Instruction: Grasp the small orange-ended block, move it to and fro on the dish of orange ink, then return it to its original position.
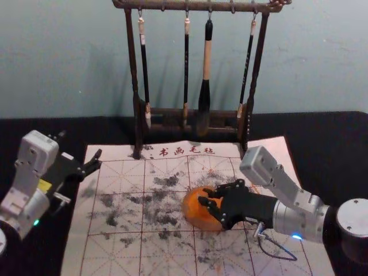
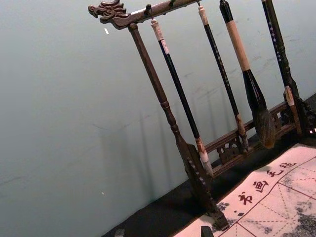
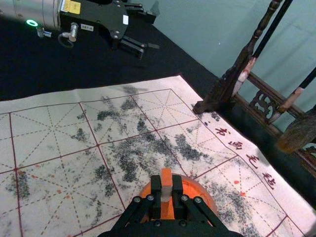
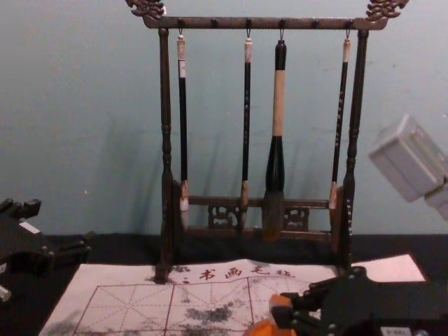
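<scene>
My right gripper (image 1: 211,206) reaches in from the right over the orange dish (image 1: 194,211) on the felt mat. In the right wrist view my right gripper (image 3: 167,190) is shut on the small block (image 3: 166,178), pale in the middle with an orange end; the orange dish (image 3: 203,194) lies beneath and around it. From the chest, the block (image 4: 280,301) shows its orange end upward, just above the dish (image 4: 262,328). Whether its lower end touches the dish, I cannot tell. My left gripper (image 1: 96,163) is parked open at the mat's left edge.
A wooden rack (image 1: 136,92) with several hanging brushes stands at the back of the felt mat (image 1: 115,253). The mat has a printed grid and dark ink smudges. Black cloth (image 1: 322,144) covers the table around it.
</scene>
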Tool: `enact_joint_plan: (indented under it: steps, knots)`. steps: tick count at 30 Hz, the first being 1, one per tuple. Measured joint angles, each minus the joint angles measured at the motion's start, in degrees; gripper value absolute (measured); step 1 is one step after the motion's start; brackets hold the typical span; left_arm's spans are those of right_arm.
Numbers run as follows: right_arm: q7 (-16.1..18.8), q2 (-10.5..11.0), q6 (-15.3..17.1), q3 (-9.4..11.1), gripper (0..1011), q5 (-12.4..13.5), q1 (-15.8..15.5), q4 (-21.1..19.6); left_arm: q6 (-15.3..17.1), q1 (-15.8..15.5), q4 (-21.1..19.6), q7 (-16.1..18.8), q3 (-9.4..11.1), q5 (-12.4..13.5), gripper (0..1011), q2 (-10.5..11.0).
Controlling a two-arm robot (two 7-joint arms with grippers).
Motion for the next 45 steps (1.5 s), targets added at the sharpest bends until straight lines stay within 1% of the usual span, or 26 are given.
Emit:
enact_joint_plan:
  steps: [14,27,34,45]
  knots:
    - [-0.45,-2.11,0.05,-0.32,83,-1.04,1.27,2.65,0.0,0.0,0.0,0.0,0.0,0.0,1001,0.0]
    - [-1.15,-3.47,-0.07,0.29,83,-1.63,2.34,4.67,0.0,0.0,0.0,0.0,0.0,0.0,1001,0.0]
    - [-1.22,-3.55,0.09,0.71,83,-1.63,2.31,4.77,0.0,0.0,0.0,0.0,0.0,0.0,1001,0.0]
    - [-1.63,-2.46,0.35,1.81,83,-1.83,1.58,3.97,0.0,0.0,0.0,0.0,0.0,0.01,1001,0.0]
